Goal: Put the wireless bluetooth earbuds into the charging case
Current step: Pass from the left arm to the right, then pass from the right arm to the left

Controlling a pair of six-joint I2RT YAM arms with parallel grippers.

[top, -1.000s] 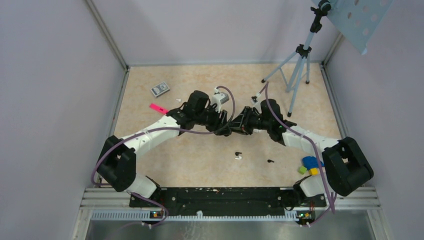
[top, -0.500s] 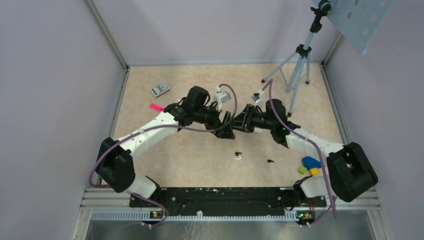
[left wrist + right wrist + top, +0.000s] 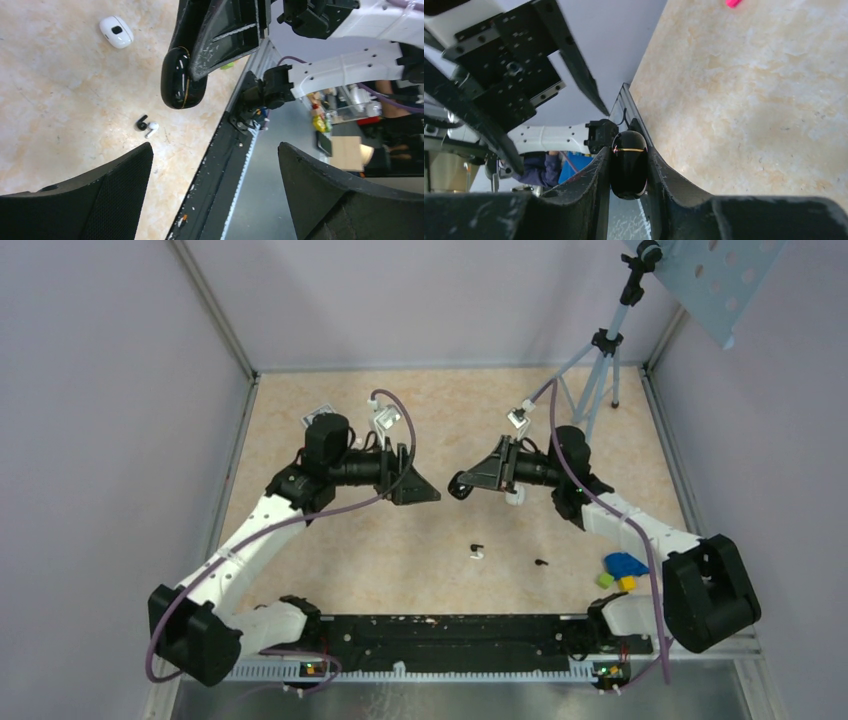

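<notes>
Right gripper [image 3: 628, 150] clamps a shut black charging case [image 3: 180, 80] above the table [image 3: 400, 570]; left gripper [image 3: 215, 149] faces it, fingers spread wide and holding nothing.
Three earbuds lie loose on the table: a black earbud [image 3: 141, 122] just beside a white earbud [image 3: 152, 129], and a second black earbud [image 3: 541, 562] apart to the right. One white case [image 3: 116, 31] lies near them. Coloured blocks [image 3: 620, 570] sit by the right arm's base and a tripod [image 3: 600, 370] stands in the far corner. The print on the small box [image 3: 320, 412] is too small to read.

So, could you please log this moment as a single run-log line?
left gripper: open, empty | right gripper: shut on black charging case, lid closed | black earbud, white earbud: loose on table
</notes>
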